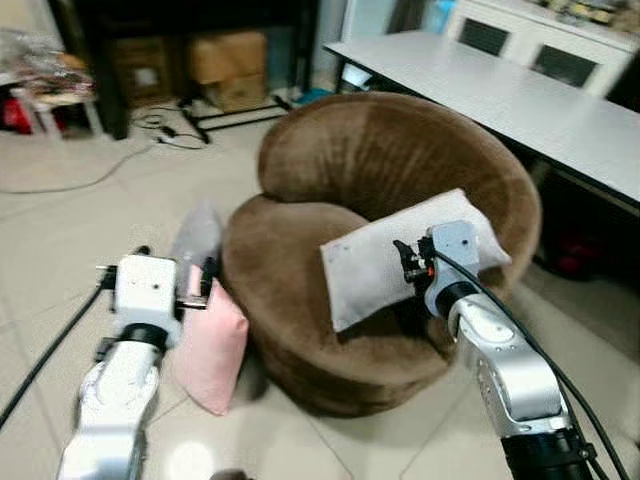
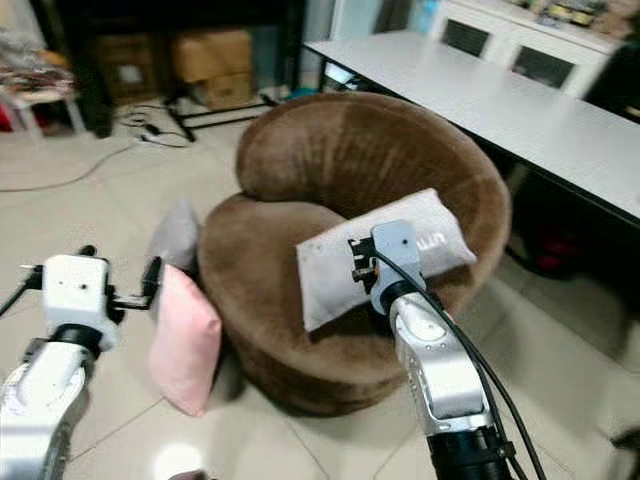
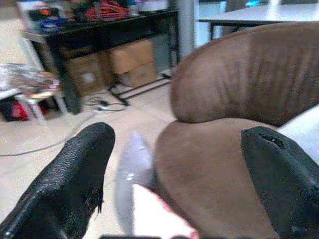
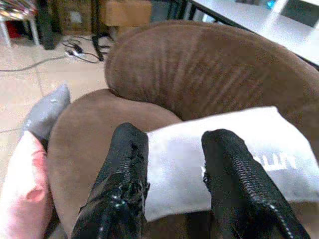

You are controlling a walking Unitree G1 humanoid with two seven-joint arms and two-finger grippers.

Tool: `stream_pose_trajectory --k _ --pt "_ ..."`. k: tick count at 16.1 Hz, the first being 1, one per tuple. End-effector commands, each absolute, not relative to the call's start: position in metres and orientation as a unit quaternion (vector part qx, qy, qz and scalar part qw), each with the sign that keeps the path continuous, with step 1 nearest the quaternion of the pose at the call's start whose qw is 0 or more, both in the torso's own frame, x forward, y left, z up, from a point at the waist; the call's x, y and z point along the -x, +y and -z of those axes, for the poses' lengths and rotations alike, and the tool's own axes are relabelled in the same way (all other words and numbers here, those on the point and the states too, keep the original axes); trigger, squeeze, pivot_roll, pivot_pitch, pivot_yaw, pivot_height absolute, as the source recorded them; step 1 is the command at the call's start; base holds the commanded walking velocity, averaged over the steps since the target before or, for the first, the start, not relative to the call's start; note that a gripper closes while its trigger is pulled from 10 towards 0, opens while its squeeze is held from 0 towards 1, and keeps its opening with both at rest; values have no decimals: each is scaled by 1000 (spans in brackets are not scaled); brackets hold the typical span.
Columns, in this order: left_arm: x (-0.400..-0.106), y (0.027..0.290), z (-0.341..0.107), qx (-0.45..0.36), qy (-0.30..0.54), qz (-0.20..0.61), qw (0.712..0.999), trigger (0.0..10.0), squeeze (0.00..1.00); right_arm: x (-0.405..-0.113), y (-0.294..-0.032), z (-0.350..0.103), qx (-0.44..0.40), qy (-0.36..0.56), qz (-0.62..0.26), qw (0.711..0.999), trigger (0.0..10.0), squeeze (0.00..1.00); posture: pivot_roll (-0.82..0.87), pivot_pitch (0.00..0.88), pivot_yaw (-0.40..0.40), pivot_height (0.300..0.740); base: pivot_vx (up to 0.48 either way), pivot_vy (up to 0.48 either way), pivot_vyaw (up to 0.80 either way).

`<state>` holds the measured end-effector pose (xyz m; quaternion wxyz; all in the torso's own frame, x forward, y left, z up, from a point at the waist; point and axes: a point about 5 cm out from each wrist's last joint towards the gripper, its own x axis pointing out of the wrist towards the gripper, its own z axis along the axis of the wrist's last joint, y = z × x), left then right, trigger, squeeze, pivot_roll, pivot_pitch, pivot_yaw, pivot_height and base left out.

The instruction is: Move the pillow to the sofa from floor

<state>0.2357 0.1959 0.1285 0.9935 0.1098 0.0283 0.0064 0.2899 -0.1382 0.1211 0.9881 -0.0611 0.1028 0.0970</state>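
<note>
One white pillow (image 1: 400,262) lay tilted on the brown sofa's (image 1: 380,160) seat by its right rim, right gripper (image 4: 172,164) just above it — fingers parted, holding nothing, left gripper (image 3: 179,174) spread wide, two more pillows — pink (image 1: 212,345) and grey (image 1: 197,235) — on the floor (image 1: 60,230) against the sofa's left edge.

Both arms are silver, rounded metal segments with a glossy sheen, each ending in a boxy pale-grey wrist block. A black cable runs along each arm. The right arm's lower segment is black and ribbed. The left hand (image 3: 174,189) and right hand (image 4: 172,184) each carry two long black, textured fingers.
</note>
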Motion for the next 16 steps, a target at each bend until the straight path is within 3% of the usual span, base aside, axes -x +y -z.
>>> stream_pose_trajectory --k 1,16 --pt "-238 195 -133 -112 21 -8 993 10000 0 -292 -144 -124 61 102 -89 989 10000 0 -7 0 -108 740 0 352 0" --pt "-246 197 -137 -109 16 -17 994 10000 0 -298 -146 -127 42 101 -68 992 10000 0 -25 0 -98 740 0 349 0"
